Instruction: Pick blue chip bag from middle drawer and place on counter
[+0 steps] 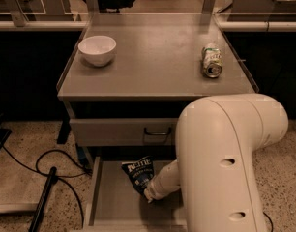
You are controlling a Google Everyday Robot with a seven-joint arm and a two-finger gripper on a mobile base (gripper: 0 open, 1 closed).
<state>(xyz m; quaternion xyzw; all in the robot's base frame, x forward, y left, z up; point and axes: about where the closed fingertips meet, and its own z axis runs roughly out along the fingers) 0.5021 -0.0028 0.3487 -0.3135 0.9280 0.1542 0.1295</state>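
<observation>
While my arm (220, 168) reaches down into the open drawer (107, 204), my gripper (149, 195) is against the lower edge of the bag (140, 170); whether it has hold of the bag I cannot tell. The bag stands tilted over the drawer floor. On the counter (153, 71), a bowl (97, 50) sits left and a can (212, 62) lies right.

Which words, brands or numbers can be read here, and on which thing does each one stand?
"KETTLE": white lettering on the blue chip bag in the middle drawer; the gripper is at the bag's lower edge.
Smaller print on the bag: too small to read.
Label of the drink can lying on the counter: too blurred to read.
White bowl: no text.
</observation>
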